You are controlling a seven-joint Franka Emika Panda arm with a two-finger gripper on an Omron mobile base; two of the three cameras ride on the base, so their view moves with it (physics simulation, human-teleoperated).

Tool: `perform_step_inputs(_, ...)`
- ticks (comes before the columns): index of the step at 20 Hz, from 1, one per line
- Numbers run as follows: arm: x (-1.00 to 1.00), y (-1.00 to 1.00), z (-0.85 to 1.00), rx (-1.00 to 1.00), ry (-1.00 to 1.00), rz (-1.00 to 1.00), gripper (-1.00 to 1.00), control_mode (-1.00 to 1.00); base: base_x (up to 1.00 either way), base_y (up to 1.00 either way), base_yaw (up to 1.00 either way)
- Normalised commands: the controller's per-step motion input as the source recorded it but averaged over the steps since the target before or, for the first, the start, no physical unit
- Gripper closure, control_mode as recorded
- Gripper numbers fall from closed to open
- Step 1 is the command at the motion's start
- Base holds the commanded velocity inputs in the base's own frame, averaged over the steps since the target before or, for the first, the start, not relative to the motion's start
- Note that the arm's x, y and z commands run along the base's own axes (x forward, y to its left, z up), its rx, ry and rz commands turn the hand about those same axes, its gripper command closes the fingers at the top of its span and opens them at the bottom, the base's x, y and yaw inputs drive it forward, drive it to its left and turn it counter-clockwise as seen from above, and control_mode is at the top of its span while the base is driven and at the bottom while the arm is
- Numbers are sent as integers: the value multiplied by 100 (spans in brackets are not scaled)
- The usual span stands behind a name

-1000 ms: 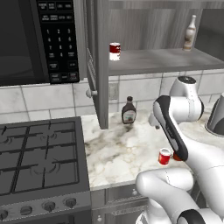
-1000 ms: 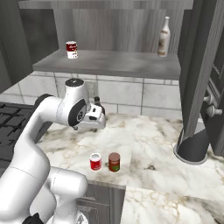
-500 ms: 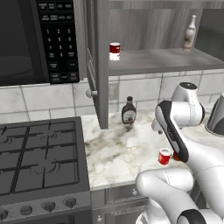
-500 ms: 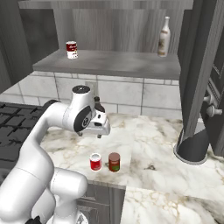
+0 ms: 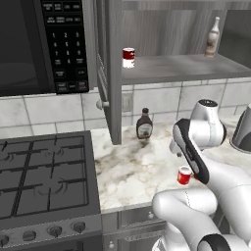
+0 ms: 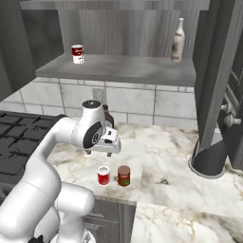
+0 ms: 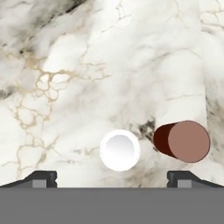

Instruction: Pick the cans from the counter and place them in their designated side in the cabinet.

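Two cans stand side by side near the front edge of the marble counter [image 6: 161, 156]: a bright red can [image 6: 103, 175] with a white top [image 7: 120, 150] and a plain darker red can [image 6: 124, 175] to its right [image 7: 183, 141]. From the left base view the bright red can [image 5: 184, 175] shows beside my forearm. My gripper [image 6: 105, 148] hangs above and just behind them, pointing down, open and empty [image 7: 113, 179]. The white top lies between my spread fingertips [image 7: 41, 178]. The grey cabinet [image 6: 123, 71] has its shelf above the counter [image 5: 186, 66].
On the shelf stand a half-white, half-red can [image 5: 128, 57] at the left and a pale bottle [image 6: 178, 33] at the right. A brown sauce bottle [image 5: 144, 124] is by the wall. The cabinet's open doors [image 5: 110, 73] [image 6: 213, 71] hang over the counter. A stovetop [image 5: 44, 181] lies left, a dark round vessel [image 6: 209, 161] right.
My hand has come down and a little to the right, closer over the two cans. The jaws stay wide. The cans have not moved.
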Motion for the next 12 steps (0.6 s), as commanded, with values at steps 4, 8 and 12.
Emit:
perform_step_inputs(4, -10, -9, -26, 0, 3, 0, -100, -100, 0, 0, 0)
perform_step_inputs(8, -12, -4, -25, 0, 2, 0, -100, -100, 0, 0, 0)
perform_step_inputs(12, -4, 0, -21, 1, 1, 0, -100, -100, 0, 0, 0)
